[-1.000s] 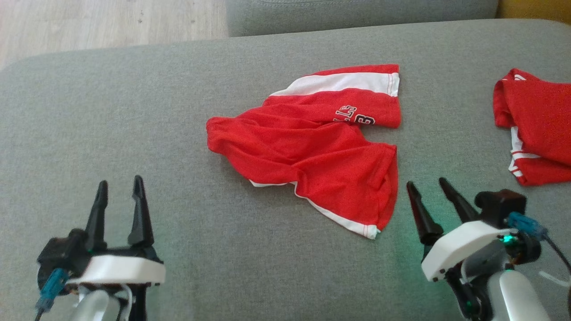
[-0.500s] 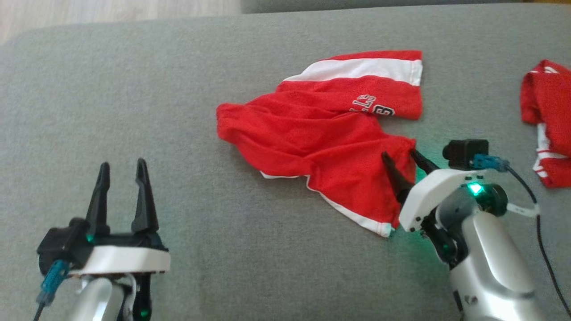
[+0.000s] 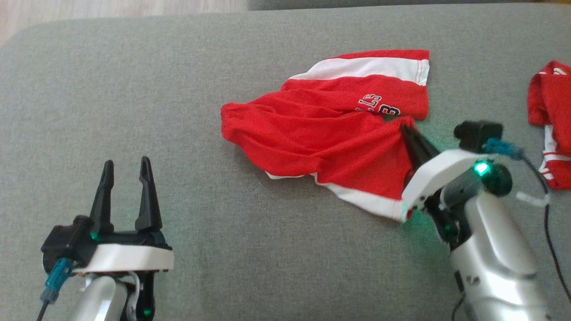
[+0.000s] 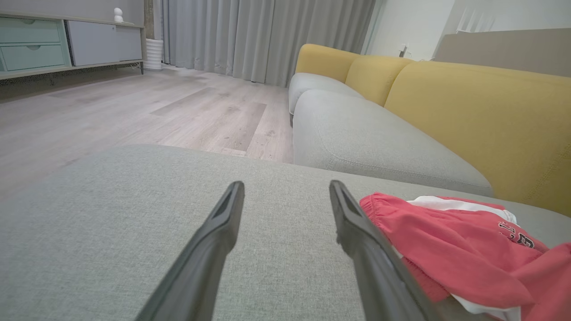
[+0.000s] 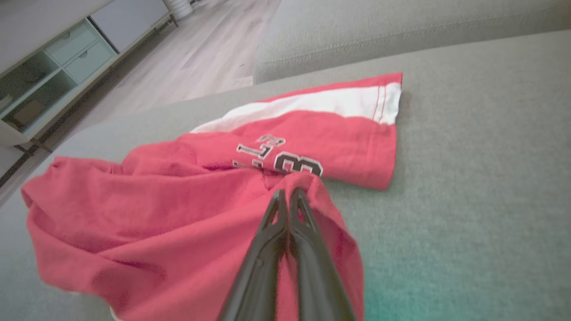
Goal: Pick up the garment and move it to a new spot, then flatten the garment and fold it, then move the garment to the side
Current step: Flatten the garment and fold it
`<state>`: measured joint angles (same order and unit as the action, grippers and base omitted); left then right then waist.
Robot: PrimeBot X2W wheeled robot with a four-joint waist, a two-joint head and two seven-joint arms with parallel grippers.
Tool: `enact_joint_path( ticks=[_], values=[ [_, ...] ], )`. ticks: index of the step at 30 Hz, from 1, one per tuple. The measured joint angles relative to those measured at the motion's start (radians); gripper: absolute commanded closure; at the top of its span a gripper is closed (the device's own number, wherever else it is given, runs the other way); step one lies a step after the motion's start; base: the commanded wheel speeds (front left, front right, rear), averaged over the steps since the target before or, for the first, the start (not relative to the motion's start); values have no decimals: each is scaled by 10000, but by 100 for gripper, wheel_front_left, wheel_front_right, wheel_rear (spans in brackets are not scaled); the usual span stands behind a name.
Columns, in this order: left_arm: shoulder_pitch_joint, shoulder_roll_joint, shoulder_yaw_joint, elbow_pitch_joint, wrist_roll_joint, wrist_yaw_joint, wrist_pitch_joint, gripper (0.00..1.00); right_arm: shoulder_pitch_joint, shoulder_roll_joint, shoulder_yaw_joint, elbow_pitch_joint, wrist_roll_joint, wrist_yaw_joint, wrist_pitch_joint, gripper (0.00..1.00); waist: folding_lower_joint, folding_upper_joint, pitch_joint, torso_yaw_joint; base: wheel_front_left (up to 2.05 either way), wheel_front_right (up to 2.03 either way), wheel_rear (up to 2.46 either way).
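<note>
The garment (image 3: 321,133) is a pair of red shorts with white stripes and black lettering, crumpled on the grey cushion (image 3: 134,98). My right gripper (image 3: 405,128) is shut on the hem of its nearer leg. In the right wrist view the two fingers (image 5: 285,223) meet with red cloth of the garment (image 5: 178,200) bunched at their tips (image 5: 290,192). Down at the lower left my left gripper (image 3: 126,165) stands open and holds nothing, well left of the shorts. From the left wrist camera, the garment (image 4: 437,240) lies to the right of the open left gripper (image 4: 286,187).
A second red and white garment (image 3: 551,120) lies at the cushion's right edge. A wooden floor (image 4: 134,111) lies beyond the cushion's far edge. A grey and yellow sofa (image 4: 401,111) stands behind. A black cable (image 3: 546,223) trails from my right wrist.
My right gripper reached onto the shorts' nearer leg and shut on its hem. The head camera shifted a little. The left gripper stayed open in place.
</note>
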<state>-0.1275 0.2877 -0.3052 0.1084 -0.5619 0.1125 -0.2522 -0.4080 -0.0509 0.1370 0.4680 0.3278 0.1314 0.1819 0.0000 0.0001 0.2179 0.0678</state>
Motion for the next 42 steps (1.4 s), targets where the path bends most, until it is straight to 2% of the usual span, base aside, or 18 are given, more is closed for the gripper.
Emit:
enact_joint_path(
  ticks=[3,5,10,14,19,20,21,28,33,36,38,42],
  values=[
    [-2,-38,-2,-81,0,-92,0,0,-451,2,-343,-86,244,0,123,100,0,0,142,23,0,0,0],
    [-10,-58,-6,-146,0,-161,0,0,-947,-2,-698,-27,1101,0,274,100,0,0,295,66,0,0,0],
    [-270,-105,-123,-184,0,-259,0,0,-2253,-6,-1570,970,1392,0,830,100,1,0,710,237,0,0,0],
    [-789,-255,-270,-173,82,-424,0,0,-3359,-316,-2207,2128,976,0,815,100,2,0,1143,582,0,0,0],
    [-1194,-518,-516,65,182,-608,0,0,-4387,-800,-2754,3390,192,0,69,100,2,-1,1547,1105,0,0,0],
    [-1205,-560,-531,121,190,-612,0,0,-4537,-836,-2738,3593,86,0,-35,53,2,-1,1608,1177,0,0,0],
    [-1208,-581,-533,174,190,-614,0,0,-4671,-840,-2706,3814,46,0,-65,0,1,0,1662,1232,0,0,0],
    [-1337,-713,-495,495,339,-840,0,0,-4795,-928,-1687,4324,-125,0,-708,0,0,0,1373,1135,0,0,0],
    [-1177,-744,-213,738,349,-874,0,0,-3898,-1189,-763,3864,-125,0,-1047,0,-2,0,776,777,0,0,0],
    [-813,-734,-82,934,349,-890,0,0,-2701,-1304,-334,3133,-232,0,-1632,0,-2,0,381,454,0,0,0],
    [-391,-736,58,1126,349,-890,0,0,-1488,-1367,-40,1969,-700,0,-2495,0,-2,0,3,76,0,0,0],
    [9,-731,215,1321,360,-872,0,0,12,-1266,155,384,-1103,0,-2980,0,-3,0,-533,-411,0,0,0]
  ],
)
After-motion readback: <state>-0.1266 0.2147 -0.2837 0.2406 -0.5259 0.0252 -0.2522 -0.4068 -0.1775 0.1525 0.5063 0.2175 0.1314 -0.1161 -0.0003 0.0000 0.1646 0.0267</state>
